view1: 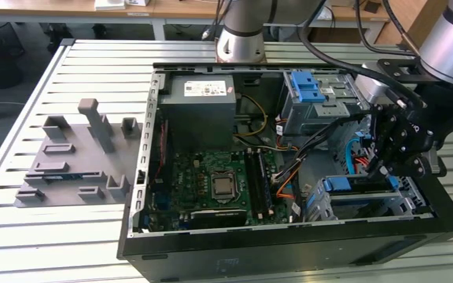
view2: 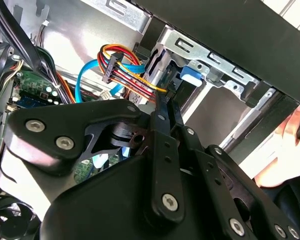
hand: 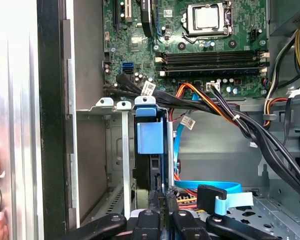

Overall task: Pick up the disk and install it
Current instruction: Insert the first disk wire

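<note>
Pinching close together, the fingers (hand: 156, 196) of the gripper (view1: 388, 168) look to me to be clamped on the near edge of the disk (hand: 150, 137), though the contact itself sits at the margin of the first wrist view and I would not swear to how firm it is. The disk lies straight ahead of them. It stands on edge, not flat, with the blue carrier framing a darker body, and its long axis runs level, across the way the fingers point. It is seated between the thin metal walls of the lower drive cage (hand: 105, 104), whose bent tabs lie just beside the carrier's far blue end. From the exterior view the gripper hangs over that cage (view1: 403, 205) at the near corner of the open computer case (view1: 289, 253), on the exterior view's right. Just past the cage a bundle of coloured and black cables (hand: 225, 112) crosses, close to the disk's far end, and the motherboard (hand: 190, 60) lies beyond it. A person's hand (view2: 285, 150) rests outside the case wall near the cage. The whole case sits on the slatted bench (view1: 53, 236).
</note>
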